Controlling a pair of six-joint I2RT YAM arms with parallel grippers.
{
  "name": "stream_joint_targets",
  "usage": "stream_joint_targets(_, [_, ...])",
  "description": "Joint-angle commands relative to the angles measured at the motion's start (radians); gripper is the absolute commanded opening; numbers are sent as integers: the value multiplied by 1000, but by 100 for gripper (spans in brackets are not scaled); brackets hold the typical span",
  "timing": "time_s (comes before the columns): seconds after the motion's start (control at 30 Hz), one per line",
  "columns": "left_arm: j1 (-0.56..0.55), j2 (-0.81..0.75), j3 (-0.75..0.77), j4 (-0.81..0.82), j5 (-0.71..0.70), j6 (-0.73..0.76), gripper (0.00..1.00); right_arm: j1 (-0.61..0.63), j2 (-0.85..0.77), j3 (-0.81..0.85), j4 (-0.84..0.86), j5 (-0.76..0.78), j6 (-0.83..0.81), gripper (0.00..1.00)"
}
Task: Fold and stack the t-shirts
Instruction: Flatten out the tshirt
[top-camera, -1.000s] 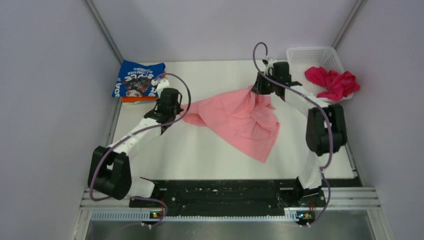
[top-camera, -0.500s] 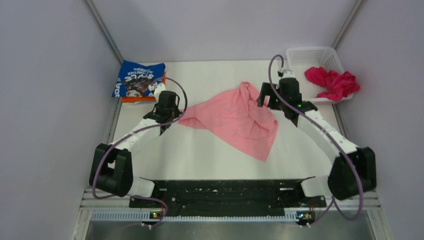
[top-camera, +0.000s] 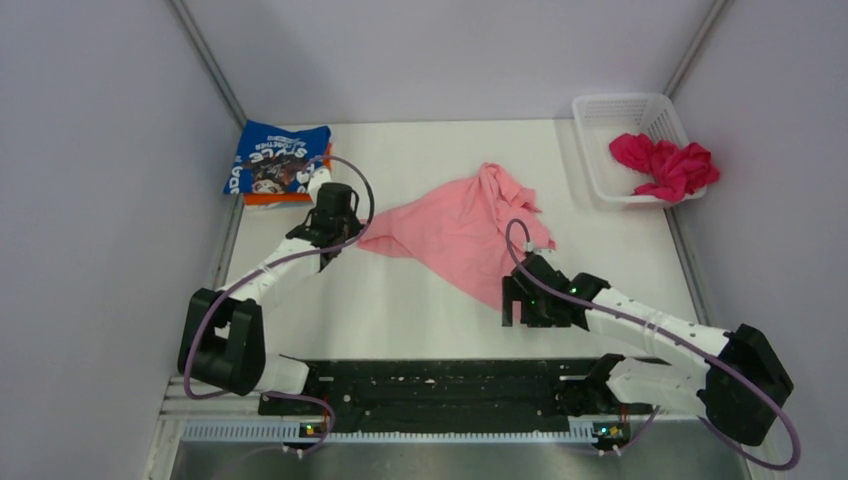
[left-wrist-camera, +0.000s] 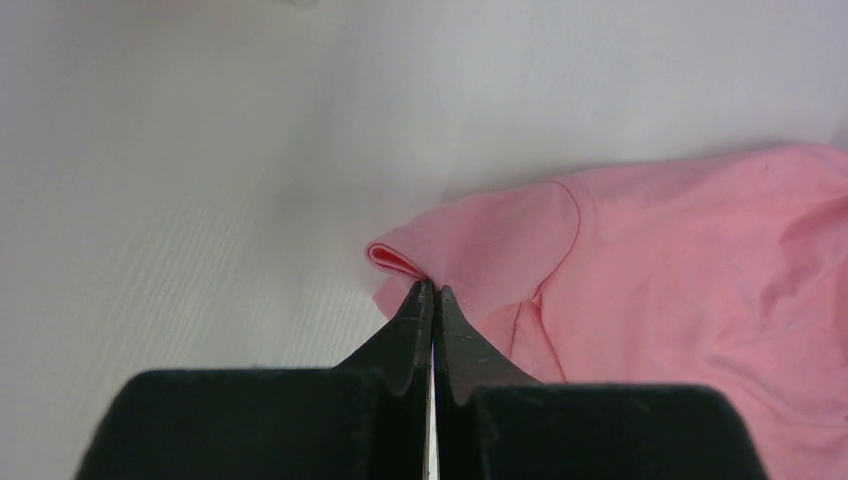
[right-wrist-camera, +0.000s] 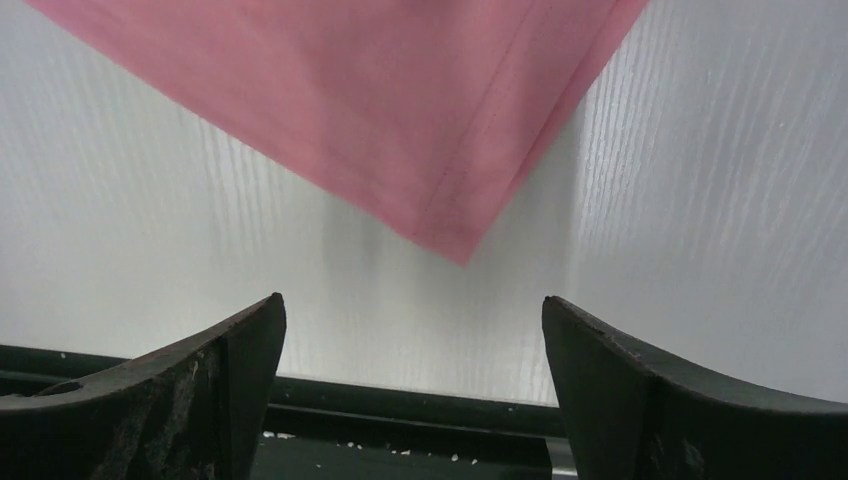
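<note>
Holding our right gripper (right-wrist-camera: 410, 305) wide open, we find the hem corner (right-wrist-camera: 455, 245) of the light pink t-shirt (right-wrist-camera: 400, 110) just beyond that gripper's gap, while our left gripper (left-wrist-camera: 432, 292) pinches a sleeve (left-wrist-camera: 490, 245).

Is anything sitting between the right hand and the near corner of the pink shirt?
Nothing visible does. The open right hand faces the near corner of the pink shirt, with only bare white table between them.
</note>
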Motion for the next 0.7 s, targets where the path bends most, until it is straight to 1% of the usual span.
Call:
stream_joint_targets(0.0, [-1,-49,-9,24,-7,-12,0,43,73,11,18,76,92,95])
stream_joint_targets(0.1, [-1,-48,-9,22,-8,-12,0,46,125,10,87,77,82,84])
stream_joint_targets(0.2, [-1,-51,-11,18,-14,-12,0,45,170,16,98,83,76,77])
stream_joint_targets(0.27, [0,-54,-11,18,-16,-12,0,44,189,13,106,82,77,70])
stream_joint_targets(0.3, [-1,-53,-11,18,-15,-12,0,44,196,8,112,80,76,68])
stream_joint_targets(0.37, [0,-56,-12,18,-15,-12,0,44,204,-4,125,78,85,58])
stream_joint_targets(0.47, [-1,-60,-13,17,-20,-11,0,45,216,-28,134,81,106,47])
stream_joint_targets(0.53, [-1,-59,-13,19,-21,-11,0,45,221,-42,144,84,120,44])
stream_joint_targets(0.57, [-1,-59,-13,19,-21,-12,0,44,224,-47,152,82,124,41])
stream_joint_targets(0.63, [-1,-57,-12,19,-21,-12,0,45,224,-51,165,87,129,29])
stream_joint_targets(0.67, [0,-56,-12,19,-23,-12,0,44,223,-49,165,96,130,18])
